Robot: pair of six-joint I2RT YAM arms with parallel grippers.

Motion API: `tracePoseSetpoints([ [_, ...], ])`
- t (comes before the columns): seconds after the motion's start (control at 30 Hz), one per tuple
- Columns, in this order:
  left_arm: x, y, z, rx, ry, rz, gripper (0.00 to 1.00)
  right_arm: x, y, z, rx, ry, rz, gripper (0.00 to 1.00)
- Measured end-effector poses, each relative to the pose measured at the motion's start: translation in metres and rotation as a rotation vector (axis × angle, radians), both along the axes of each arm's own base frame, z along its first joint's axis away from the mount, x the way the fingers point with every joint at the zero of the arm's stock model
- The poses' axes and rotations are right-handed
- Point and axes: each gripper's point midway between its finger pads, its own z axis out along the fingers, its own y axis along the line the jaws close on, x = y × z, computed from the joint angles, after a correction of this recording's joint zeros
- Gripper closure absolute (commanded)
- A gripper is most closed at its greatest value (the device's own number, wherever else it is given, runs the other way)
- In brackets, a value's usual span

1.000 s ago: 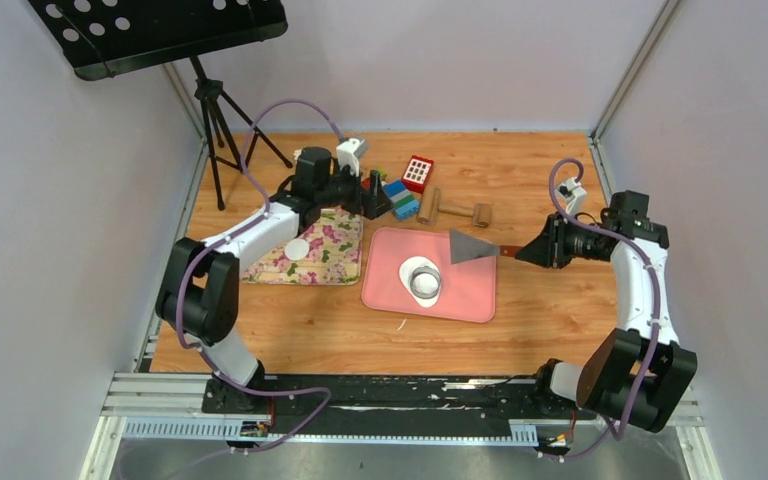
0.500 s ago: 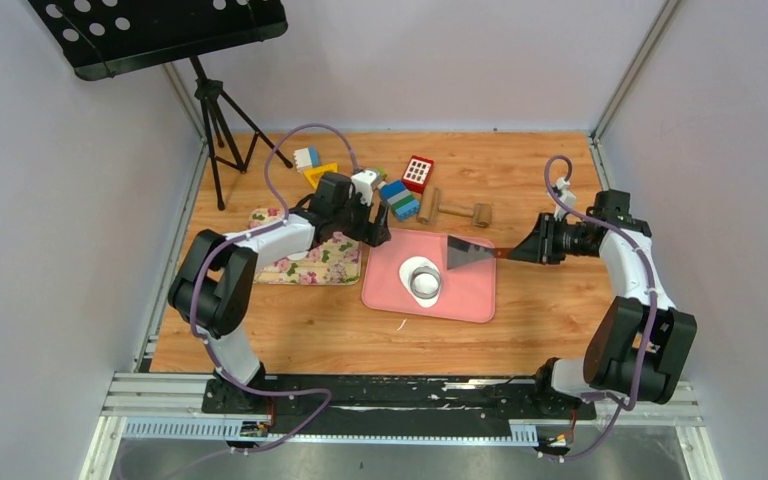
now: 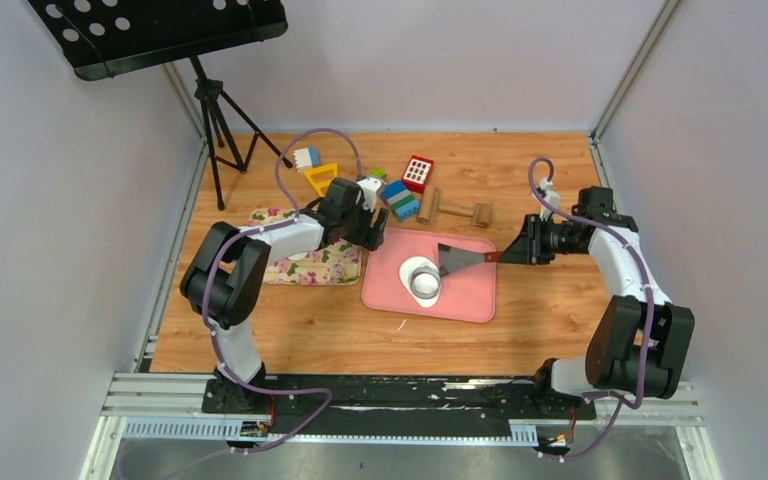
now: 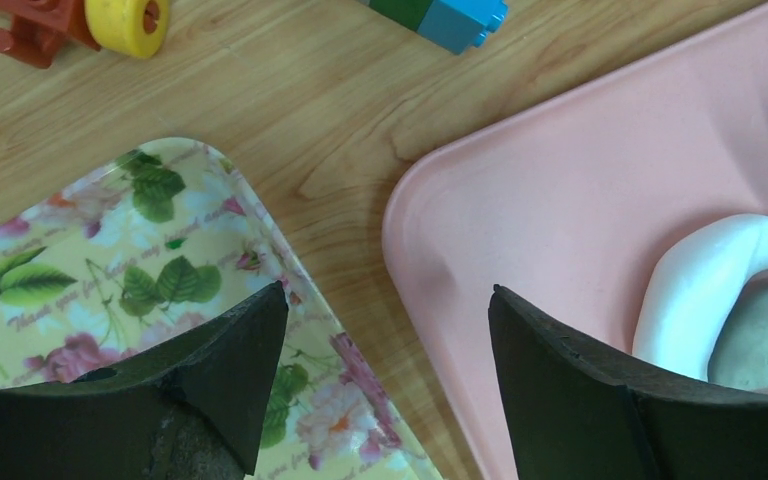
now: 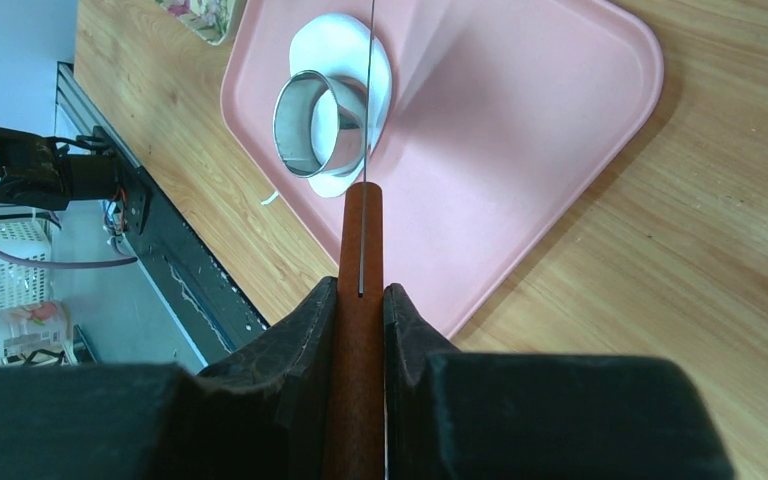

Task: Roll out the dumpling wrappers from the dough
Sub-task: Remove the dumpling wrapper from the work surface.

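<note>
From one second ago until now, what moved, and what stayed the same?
The open left gripper swung from near the toys to the gap between the floral tray and the pink tray. The right gripper carried the scraper left, toward the metal ring. That ring and the dough stayed; nothing was taken or released.

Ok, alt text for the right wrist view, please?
The right arm's fingers clamp a scraper by its reddish wooden handle, its thin blade seen edge-on, reaching over a pink tray on the wooden table. Just past the handle, a metal ring stands on flattened white dough.
</note>
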Motion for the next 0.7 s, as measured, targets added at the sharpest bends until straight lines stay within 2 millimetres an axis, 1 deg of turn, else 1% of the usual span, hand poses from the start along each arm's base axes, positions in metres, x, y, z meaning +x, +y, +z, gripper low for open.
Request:
tracePoseSetpoints([
  [0.17,0.002,-0.01,-0.003,0.014,0.0,-0.027,0.2,-0.001,0.001,-0.002,-0.013,0.007,0.005,1.0],
  [0.37,0.006,-0.016,0.003,0.024,-0.018,-0.046,0.22,-0.001,0.003,-0.003,-0.015,0.008,0.011,1.0],
  [0.47,0.007,-0.018,0.003,0.03,-0.021,-0.05,0.22,-0.002,0.004,-0.003,-0.021,0.009,0.017,1.0],
  [0.7,0.003,-0.018,-0.004,0.059,-0.011,-0.059,0.22,-0.003,0.008,-0.007,-0.044,0.013,0.034,1.0],
])
